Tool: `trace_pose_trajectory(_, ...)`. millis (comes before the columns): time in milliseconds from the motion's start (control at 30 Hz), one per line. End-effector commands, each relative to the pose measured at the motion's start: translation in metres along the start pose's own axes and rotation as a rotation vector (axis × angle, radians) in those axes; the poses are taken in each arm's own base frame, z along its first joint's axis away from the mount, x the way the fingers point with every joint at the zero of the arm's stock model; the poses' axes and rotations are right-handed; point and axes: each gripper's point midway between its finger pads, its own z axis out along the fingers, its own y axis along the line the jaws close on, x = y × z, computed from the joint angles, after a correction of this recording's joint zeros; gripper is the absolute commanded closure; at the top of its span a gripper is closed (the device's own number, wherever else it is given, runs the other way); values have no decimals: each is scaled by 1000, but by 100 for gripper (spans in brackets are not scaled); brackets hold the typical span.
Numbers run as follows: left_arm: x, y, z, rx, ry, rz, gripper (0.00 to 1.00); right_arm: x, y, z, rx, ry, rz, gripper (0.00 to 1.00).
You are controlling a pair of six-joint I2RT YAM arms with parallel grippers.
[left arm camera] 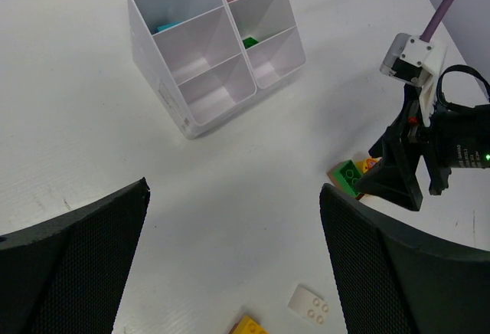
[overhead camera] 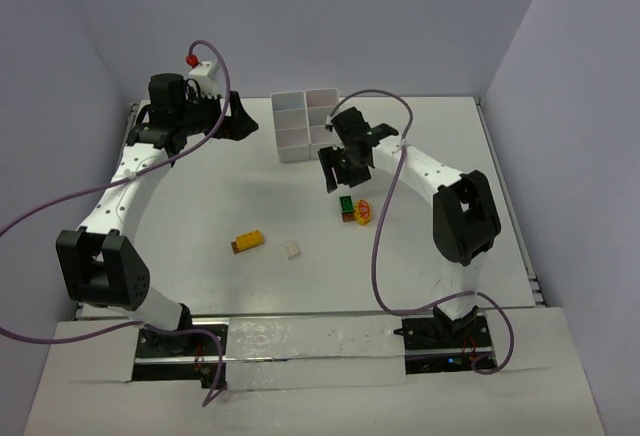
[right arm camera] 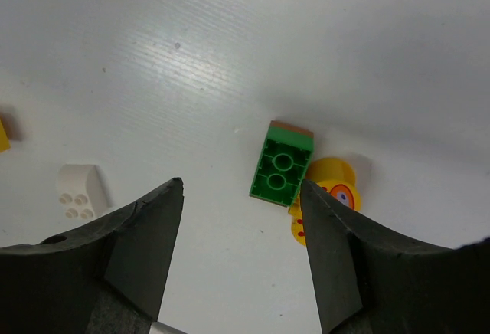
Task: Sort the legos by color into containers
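Note:
The white six-compartment tray [overhead camera: 290, 146] stands at the back centre; in the left wrist view [left arm camera: 191, 123] it holds a cyan piece [left arm camera: 163, 26] and a green piece [left arm camera: 249, 41] in separate compartments. A green brick [overhead camera: 346, 203] on a brown piece lies beside an orange-yellow round piece [overhead camera: 363, 213]. A yellow brick [overhead camera: 248, 241] and a white piece [overhead camera: 292, 249] lie nearer the front. My right gripper [overhead camera: 342, 178] is open and empty, hovering just behind the green brick [right arm camera: 282, 167]. My left gripper [overhead camera: 250, 121] is open and empty, left of the tray.
The grey walls enclose the table on the left, back and right. The right arm's purple cable [overhead camera: 380, 236] loops over the table right of the green brick. The white piece [right arm camera: 80, 188] lies left of the right gripper's fingers.

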Motion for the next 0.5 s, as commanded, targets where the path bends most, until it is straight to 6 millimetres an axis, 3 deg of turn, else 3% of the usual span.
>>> trace_pose_trajectory(0, -21, -8, -5, 18, -57, 28, 1, -2, -16, 7, 108, -1, 5, 31)
trace_pose_trajectory(167, -20, -7, -5, 13, -56, 31, 1, 13, -22, 25, 131, 89, 11, 32)
trace_pose_trajectory(467, -19, -7, -5, 11, -53, 30, 1, 20, -25, 38, 128, 133, 29, 34)
